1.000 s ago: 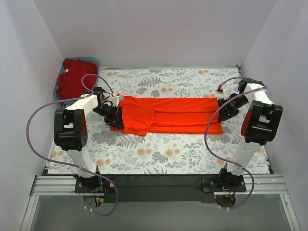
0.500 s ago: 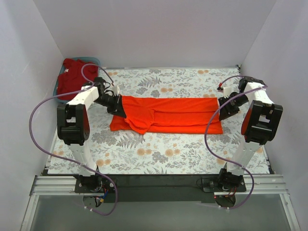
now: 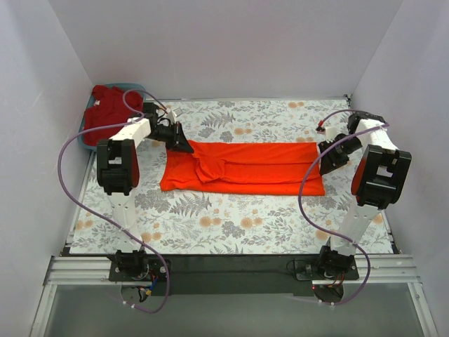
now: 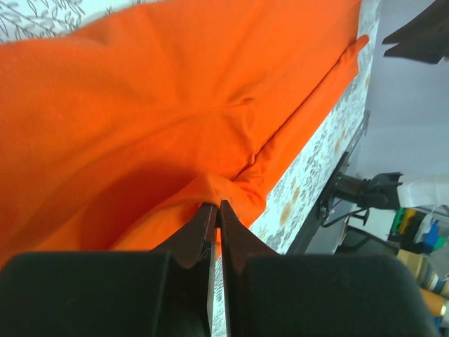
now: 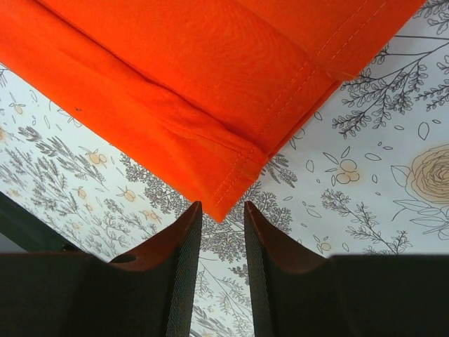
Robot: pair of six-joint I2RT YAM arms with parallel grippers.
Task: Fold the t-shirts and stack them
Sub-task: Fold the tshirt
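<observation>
The left tool (image 4: 215, 208) is pressed together on a bunched fold of the orange-red t-shirt (image 3: 259, 167), its arm stretched to the cloth's far-left corner. The right tool (image 5: 223, 210), narrowly spread, hovers at the shirt's right hem corner with its elbow raised. The shirt lies folded lengthwise across the table (image 3: 245, 221). The crimson t-shirt (image 3: 105, 116) sits heaped in the blue bin (image 3: 138, 88).

Orange tee (image 3: 245, 167) spread across the table (image 3: 231, 219)
Left gripper (image 3: 182, 143) at its far-left corner, right gripper (image 3: 328, 161) at its right end.
</observation>
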